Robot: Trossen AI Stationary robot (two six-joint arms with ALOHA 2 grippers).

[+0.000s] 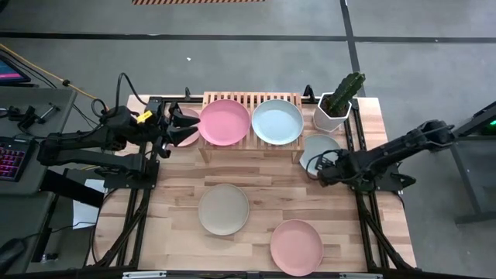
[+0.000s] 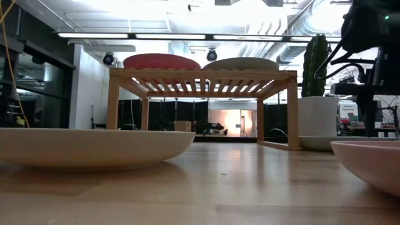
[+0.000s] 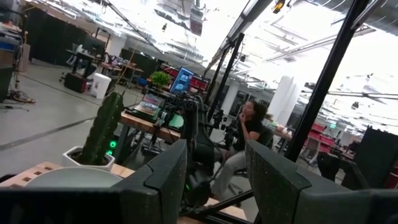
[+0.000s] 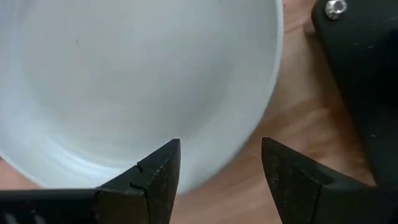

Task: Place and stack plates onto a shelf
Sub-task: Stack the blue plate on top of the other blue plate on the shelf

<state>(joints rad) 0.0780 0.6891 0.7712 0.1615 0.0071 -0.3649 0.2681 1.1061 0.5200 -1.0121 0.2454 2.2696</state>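
Observation:
The light-wood shelf [image 1: 249, 99] [image 2: 203, 75] stands at the table's far side. A pink plate [image 1: 225, 122] [image 2: 159, 60] and a pale mint plate [image 1: 277, 122] [image 2: 240, 63] lie side by side on its slatted top. My left gripper [image 1: 175, 124] [image 3: 214, 149] hovers open at the shelf's left end, over a pinkish plate [image 1: 188, 133] that it partly hides. My right gripper [image 1: 321, 167] [image 4: 221, 149] is open above the near rim of another pale mint plate [image 1: 318, 146] [image 4: 137, 81] lying on the table right of the shelf. One finger stands over the plate's inside, the other over the wood.
A beige plate [image 1: 223, 209] [image 2: 94, 147] and a pink plate [image 1: 296, 246] [image 2: 369, 159] lie on the table's near half. A white pot with a cactus [image 1: 336, 107] [image 2: 315, 69] stands right of the shelf. A seated person [image 3: 245, 134] shows beyond the table.

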